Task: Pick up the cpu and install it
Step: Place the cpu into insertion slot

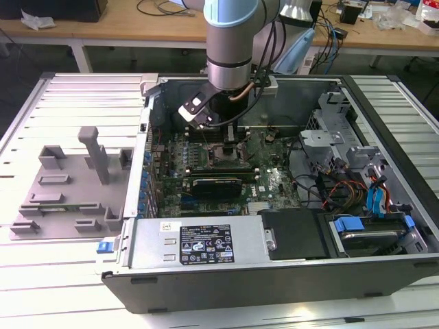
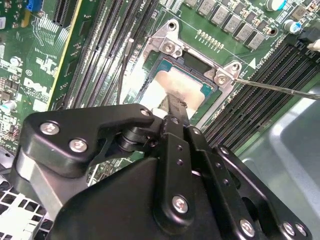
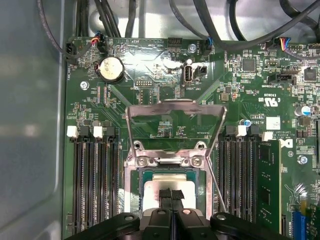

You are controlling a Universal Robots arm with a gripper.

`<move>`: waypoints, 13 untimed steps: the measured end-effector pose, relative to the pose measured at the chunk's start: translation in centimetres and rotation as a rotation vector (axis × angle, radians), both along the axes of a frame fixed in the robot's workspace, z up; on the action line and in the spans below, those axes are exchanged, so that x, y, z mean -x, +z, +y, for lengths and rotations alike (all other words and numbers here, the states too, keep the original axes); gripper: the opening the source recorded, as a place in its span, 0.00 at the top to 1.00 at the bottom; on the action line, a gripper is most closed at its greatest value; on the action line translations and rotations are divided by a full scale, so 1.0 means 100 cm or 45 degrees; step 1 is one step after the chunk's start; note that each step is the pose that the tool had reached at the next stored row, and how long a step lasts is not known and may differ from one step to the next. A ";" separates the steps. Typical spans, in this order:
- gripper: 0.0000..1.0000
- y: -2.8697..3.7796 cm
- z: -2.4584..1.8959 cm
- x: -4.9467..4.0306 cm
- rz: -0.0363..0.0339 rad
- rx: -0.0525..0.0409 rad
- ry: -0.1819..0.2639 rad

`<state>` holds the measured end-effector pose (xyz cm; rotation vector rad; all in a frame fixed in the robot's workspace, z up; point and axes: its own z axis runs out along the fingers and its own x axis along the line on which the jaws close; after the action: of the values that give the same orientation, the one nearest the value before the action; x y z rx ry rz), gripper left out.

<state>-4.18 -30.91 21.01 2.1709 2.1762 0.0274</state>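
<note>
Wooden bench [image 1: 123,31] behind, cables [image 1: 161,8] on it; ribbed metal tabletop [image 1: 62,274].

A green motherboard [image 3: 165,85] lies beneath the claw [image 3: 172,196]. Black memory slots [image 3: 95,185] run on either side of the claw, and a round coin battery [image 3: 111,68] sits farther off. A grey plastic tray [image 1: 68,185] rests well apart from the claw, outside the open computer case [image 1: 274,274].

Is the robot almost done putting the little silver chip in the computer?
Nearly. Done: the cpu already looks to lie flat inside its socket frame on the green board. In hand: the gripper is right over it, its closed tips at the chip's silvery top. Left: the frame's metal lid stands open, so the chip isn't clamped down yet.
</note>
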 end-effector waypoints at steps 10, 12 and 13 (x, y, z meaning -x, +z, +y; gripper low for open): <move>0.89 -0.0060 -0.0001 0.0003 -0.0002 -0.047 -0.061; 0.89 -0.0064 0.0000 0.0003 -0.0006 -0.051 -0.080; 0.89 -0.0064 0.0000 0.0003 -0.0006 -0.051 -0.080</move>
<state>-4.20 -30.91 20.37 2.2591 2.1238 0.0688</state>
